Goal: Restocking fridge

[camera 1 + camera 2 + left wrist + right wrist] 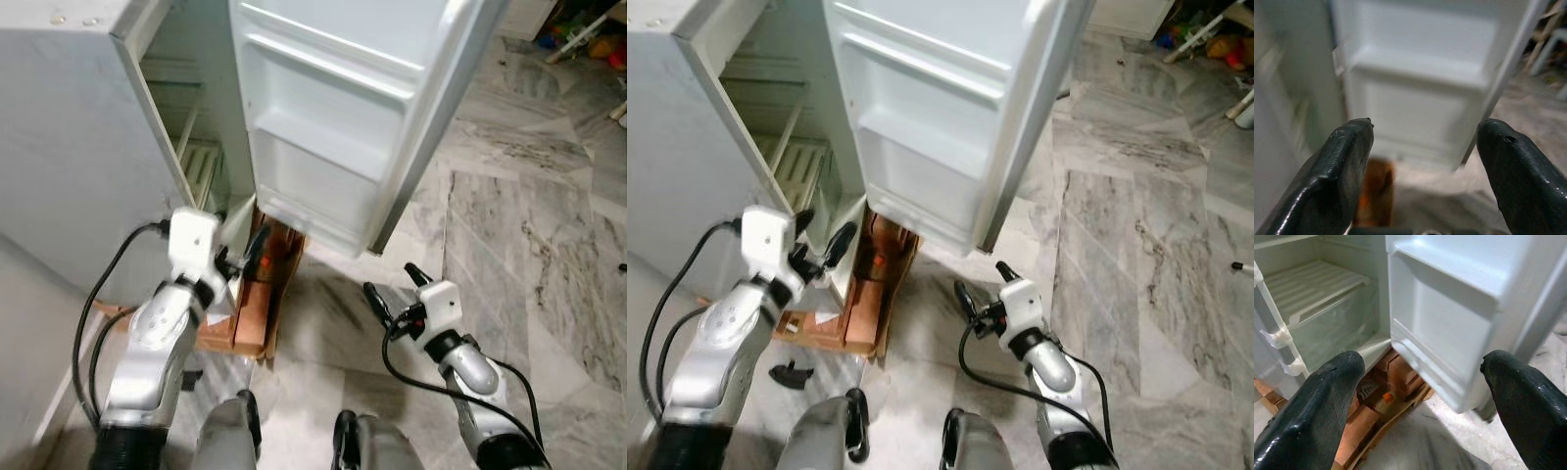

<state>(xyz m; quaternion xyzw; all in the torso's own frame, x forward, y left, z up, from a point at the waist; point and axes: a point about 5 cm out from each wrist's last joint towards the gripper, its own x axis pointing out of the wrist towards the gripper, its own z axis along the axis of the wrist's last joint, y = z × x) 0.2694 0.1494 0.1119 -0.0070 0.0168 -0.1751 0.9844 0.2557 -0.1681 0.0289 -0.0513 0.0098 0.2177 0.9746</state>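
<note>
In front of the open fridge door (333, 127), the left gripper (243, 257) is raised near the door's lower edge with its fingers spread and holding nothing. The right gripper (394, 291) is lower, below the door's outer corner, fingers also spread and empty. Under the fridge (88, 147) are reddish wooden blocks (260, 294).

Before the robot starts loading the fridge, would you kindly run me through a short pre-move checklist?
1. Fridge door open: ok.
2. Left gripper open and empty: ok, held up near the door's hinge edge.
3. Right gripper open and empty: ok, held low over the marble floor.
4. Door shelves free to take items: ok, nothing in them.
5. Inner shelf free: ok for the visible part.
6. Item to stock within reach: cannot tell.
</note>
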